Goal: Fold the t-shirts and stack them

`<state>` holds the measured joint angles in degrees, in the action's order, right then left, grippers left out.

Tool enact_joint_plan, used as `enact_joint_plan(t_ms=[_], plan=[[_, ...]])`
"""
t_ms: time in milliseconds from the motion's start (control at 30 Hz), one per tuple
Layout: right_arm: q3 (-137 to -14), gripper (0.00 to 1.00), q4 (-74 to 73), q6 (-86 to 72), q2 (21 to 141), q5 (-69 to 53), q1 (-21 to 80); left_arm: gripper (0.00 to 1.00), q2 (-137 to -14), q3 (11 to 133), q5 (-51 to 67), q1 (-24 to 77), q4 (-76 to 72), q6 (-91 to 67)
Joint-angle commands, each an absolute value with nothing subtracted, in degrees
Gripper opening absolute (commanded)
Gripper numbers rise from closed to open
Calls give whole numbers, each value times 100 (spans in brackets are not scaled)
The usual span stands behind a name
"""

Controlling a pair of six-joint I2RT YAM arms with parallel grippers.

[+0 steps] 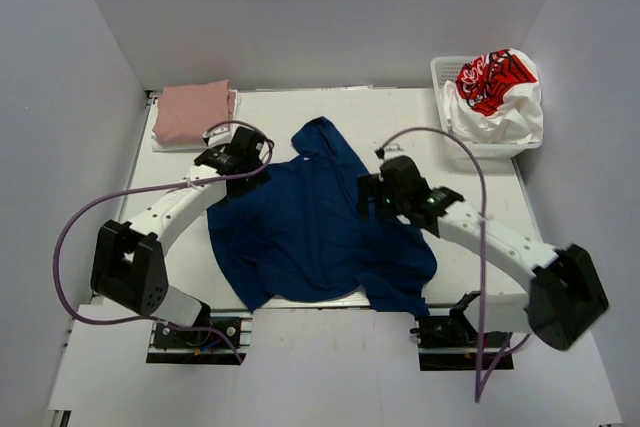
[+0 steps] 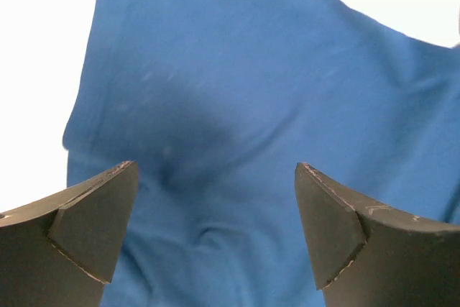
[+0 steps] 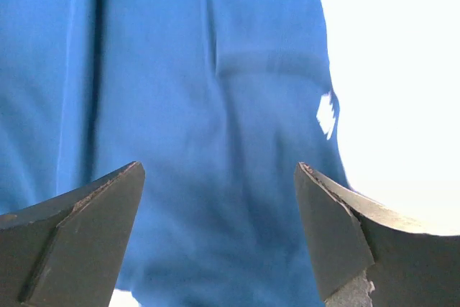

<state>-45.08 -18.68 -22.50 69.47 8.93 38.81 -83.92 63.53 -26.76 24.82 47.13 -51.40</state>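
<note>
A white table (image 1: 470, 177) fills the space between pale grey walls (image 1: 90, 67), with the two arms bolted at its near edge.

A navy blue t-shirt (image 1: 320, 227) lies loosely spread over the middle of the table. It is rumpled and not folded. One part reaches toward the far side, and its near right corner lies at the table's front edge.

The left hand (image 1: 248, 159) hangs over the shirt's left far edge. In the left wrist view (image 2: 215, 170) its two dark fingers (image 2: 86, 213) stand spread wide, with only blue cloth (image 2: 244, 106) showing between them and nothing pinched.

The right hand (image 1: 375, 197) hangs over the shirt's right side. In the right wrist view (image 3: 215, 170) it is also spread wide and grips nothing. Creased blue fabric (image 3: 180, 106) lies beneath it, and bare white table shows to the right of the fabric. Whether either hand's fingertips touch the cloth cannot be told.

A pink t-shirt (image 1: 193, 112) sits folded at the far left corner of the table, well apart from the blue one. A thin white layer shows under its edge.

At the far right corner stands a white basket (image 1: 440, 72). A white t-shirt (image 1: 500, 97) with a red print is heaped in it and bulges over the rim.

Purple cables (image 1: 62, 247) loop out from both arms.
</note>
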Motion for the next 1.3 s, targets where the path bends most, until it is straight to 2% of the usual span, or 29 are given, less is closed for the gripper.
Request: enact_joint_plan(t_ms=[0, 133, 300, 367, 433, 467, 500, 567, 667, 700, 767, 800, 967, 1167, 1267], plan=[[-5201, 90, -1274, -1539, 7949, 1766, 3885, 100, -8630, 6635, -2690, 2321, 4263, -4755], [-6423, 89, -1284, -1397, 9497, 2064, 3850, 100, -9350, 6970, -2566, 2128, 4159, -4527], [-7897, 87, -1661, -1231, 10686, 2066, 3850, 100, -10009, 7084, -2251, 1829, 3841, -4386], [-8355, 82, -1827, -1239, 11318, 2179, 3806, 100, -10247, 7084, -2250, 1759, 3771, -4334], [-8516, 70, -1907, -1309, 11627, 2329, 3788, 100, -10379, 7084, -2337, 1688, 3771, -4333], [-8656, 59, -2020, -1423, 11715, 2381, 3779, 100, -10380, 7084, -2338, 1618, 3771, -4333], [-8753, 44, -2056, -1511, 11907, 2599, 3736, 100, -10458, 7084, -2338, 1548, 3771, -4333], [-8868, 44, -2249, -1661, 12032, 2628, 3631, 100, -10459, 6952, -2338, 1486, 3718, -4271], [-8930, 36, -2338, -1705, 12111, 2751, 3498, 100, -10398, 6680, -2286, 1424, 3342, -4079], [-8886, 30, -2320, -1714, 12085, 2829, 3472, 100, -10397, 6627, -2285, 1363, 3270, -4026], [-8903, 5, -2320, -1723, 12076, 2839, 3315, 100, -10397, 6627, -2285, 1362, 3165, -3894], [-8912, 0, -2312, -1731, 12033, 2839, 3287, 100, -10476, 6627, -2285, 1293, 3112, -3894], [-9009, 0, -2172, -1521, 11751, 2821, 2936, 100, -10818, 6688, -1942, 1239, 2786, -3543], [-9273, 0, -2092, -872, 11760, 2874, 2217, 100, -11513, 7444, -2144, 1239, 3172, -3481], [-9158, 1, -1469, -189, 11777, 2586, 1944, 100, -11706, 7776, -2145, 1187, 3173, -3428]])
